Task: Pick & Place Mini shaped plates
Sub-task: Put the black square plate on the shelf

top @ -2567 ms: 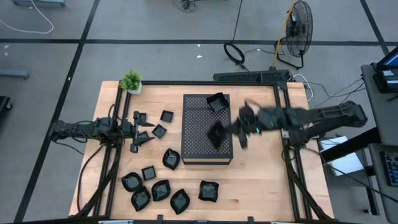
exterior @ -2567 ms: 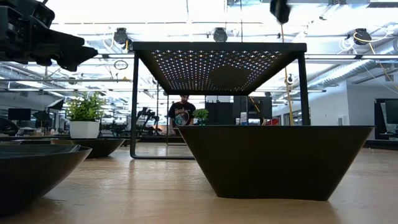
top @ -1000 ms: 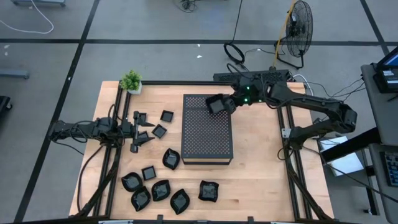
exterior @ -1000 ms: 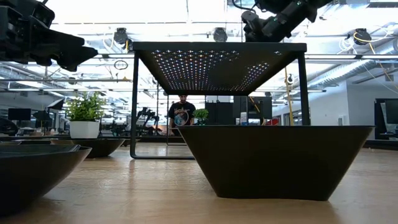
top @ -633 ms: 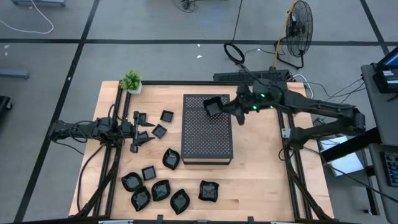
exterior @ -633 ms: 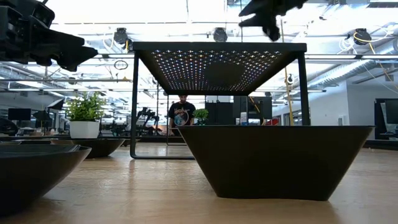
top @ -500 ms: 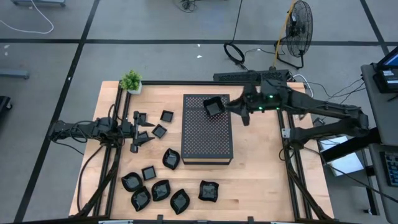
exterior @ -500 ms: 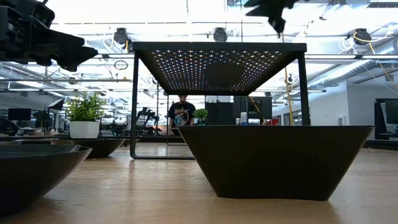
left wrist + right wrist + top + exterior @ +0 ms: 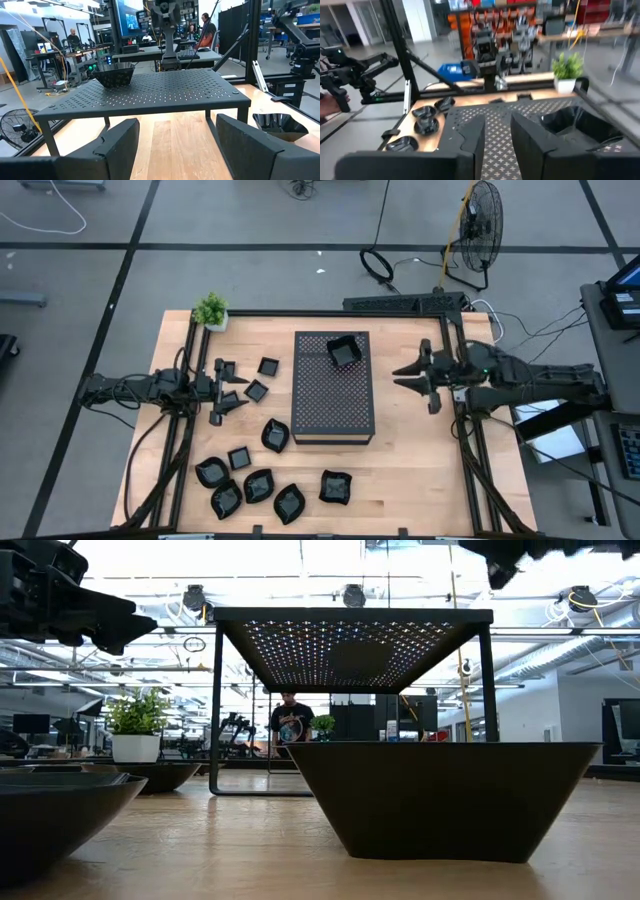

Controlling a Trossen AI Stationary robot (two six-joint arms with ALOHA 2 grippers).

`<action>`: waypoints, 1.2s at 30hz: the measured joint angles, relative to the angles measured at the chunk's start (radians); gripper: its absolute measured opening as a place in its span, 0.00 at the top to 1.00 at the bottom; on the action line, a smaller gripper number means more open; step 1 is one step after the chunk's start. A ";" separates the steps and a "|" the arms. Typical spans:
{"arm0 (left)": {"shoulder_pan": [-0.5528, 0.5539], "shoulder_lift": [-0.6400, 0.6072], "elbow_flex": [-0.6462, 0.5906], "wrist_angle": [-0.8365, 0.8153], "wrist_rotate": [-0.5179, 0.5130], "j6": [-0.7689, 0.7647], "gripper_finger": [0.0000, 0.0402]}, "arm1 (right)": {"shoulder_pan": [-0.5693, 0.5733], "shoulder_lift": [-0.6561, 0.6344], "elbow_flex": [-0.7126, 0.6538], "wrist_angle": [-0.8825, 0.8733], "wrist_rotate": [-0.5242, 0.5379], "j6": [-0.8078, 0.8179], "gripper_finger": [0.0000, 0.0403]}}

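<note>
Several small glossy black plates lie on the wooden table's left and near part, among them one (image 9: 275, 435) beside the box and one (image 9: 335, 487) near the front edge. One more black plate (image 9: 343, 350) rests on the far end of the dark perforated box (image 9: 333, 405); it also shows in the right wrist view (image 9: 570, 122) and the left wrist view (image 9: 114, 76). My right gripper (image 9: 418, 380) is open and empty, to the right of the box, above the table. My left gripper (image 9: 225, 390) is open and empty at the table's left, beside two plates (image 9: 256, 390).
A potted plant (image 9: 211, 310) stands at the far left corner. Black frame rails (image 9: 460, 440) run along the table's sides. In the low view a plate (image 9: 440, 795) fills the foreground. A person (image 9: 291, 720) stands in the room behind.
My right gripper has drawn away from the plate on the box's far end and gone toward the table's right edge, empty. The plate has stayed on the box.
</note>
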 joint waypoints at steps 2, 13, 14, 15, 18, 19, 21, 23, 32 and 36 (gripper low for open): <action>0.000 0.000 0.000 0.000 0.000 0.000 0.33 | 0.000 -0.059 -0.073 0.048 -0.002 -0.003 0.81; 0.000 0.000 0.000 0.202 0.001 -0.008 0.33 | 0.000 -0.184 -0.387 0.421 -0.006 0.001 0.81; 0.000 0.000 0.000 0.229 0.000 -0.025 0.33 | 0.000 -0.185 -0.405 0.446 -0.006 0.001 0.81; 0.000 0.000 0.000 0.251 0.000 -0.042 0.33 | 0.000 -0.185 -0.422 0.474 -0.006 0.001 0.81; 0.000 0.000 0.000 0.273 0.000 -0.080 0.33 | 0.000 -0.184 -0.463 0.537 -0.006 0.001 0.81; 0.000 0.000 0.000 0.274 0.000 -0.081 0.33 | 0.000 -0.184 -0.473 0.555 -0.006 0.001 0.81; 0.000 0.000 0.000 0.263 0.001 -0.088 0.33 | 0.000 -0.184 -0.492 0.583 -0.006 0.001 0.81; 0.000 0.000 0.000 0.260 0.001 -0.118 0.33 | 0.000 -0.184 -0.506 0.593 -0.006 0.001 0.81; 0.000 0.000 0.000 0.253 -0.048 -0.215 0.33 | 0.000 -0.184 -0.549 0.589 -0.006 0.001 0.81; 0.000 0.000 0.000 0.249 -0.063 -0.293 0.33 | 0.000 -0.184 -0.558 0.591 -0.006 0.001 0.81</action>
